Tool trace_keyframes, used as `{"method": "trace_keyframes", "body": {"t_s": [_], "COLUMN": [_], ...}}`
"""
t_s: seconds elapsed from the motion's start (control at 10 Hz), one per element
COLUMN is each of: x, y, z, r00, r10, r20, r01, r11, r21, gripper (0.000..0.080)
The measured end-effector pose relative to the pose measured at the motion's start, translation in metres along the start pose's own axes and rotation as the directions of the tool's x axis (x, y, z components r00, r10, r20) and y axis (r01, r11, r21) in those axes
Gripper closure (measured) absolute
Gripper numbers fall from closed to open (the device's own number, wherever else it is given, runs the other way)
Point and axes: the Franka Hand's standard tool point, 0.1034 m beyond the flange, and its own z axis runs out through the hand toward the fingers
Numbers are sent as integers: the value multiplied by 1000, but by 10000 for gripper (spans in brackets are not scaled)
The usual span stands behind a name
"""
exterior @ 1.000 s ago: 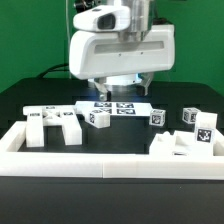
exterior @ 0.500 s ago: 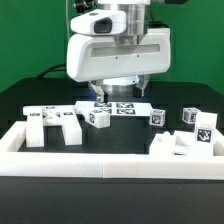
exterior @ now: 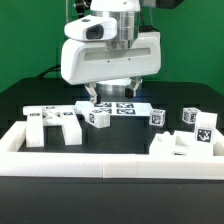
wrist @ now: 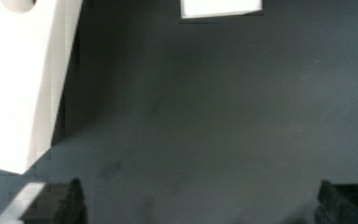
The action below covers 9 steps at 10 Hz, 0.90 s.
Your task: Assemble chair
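A matte black counter (exterior: pixel 115 138) stands before a green backdrop (exterior: pixel 25 45), fenced by a low white border rail (exterior: pixel 100 165). The pincer (exterior: pixel 112 95) hangs wide open and empty over bare counter in front of the marker board (exterior: pixel 118 107). The chair parts (exterior: pixel 52 124) lie loose on the counter, some toward the exterior view's left and others toward its right.

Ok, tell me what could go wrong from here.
1. The open end effector hangs over bare counter in front of the marker board and holds nothing. Going straight down could strike the counter rather than reach a chair piece.
2. A small part lies just in front of the board, so a descent may knock it.
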Motion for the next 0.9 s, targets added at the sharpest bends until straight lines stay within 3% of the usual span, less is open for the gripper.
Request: {"method": "trace_keyframes", "body": {"t_s": [0.2, 0.4, 0.5, 0.7, 0.9], "x": [-1, -6, -9, -10, -15], "y": [4, 4, 7, 0, 4], "z": [-2, -3, -1, 1, 6], "r00": [1000, 985, 974, 941, 902], "r10": [27, 70, 79, 76, 69], "r20": [11, 159, 211, 330, 427], "r01": [-27, -68, -81, -89, -93], "r11": [1000, 998, 997, 996, 995], "r21": [-1, -16, 4, 26, 37], "gripper": [150, 150, 150, 150, 150]}}
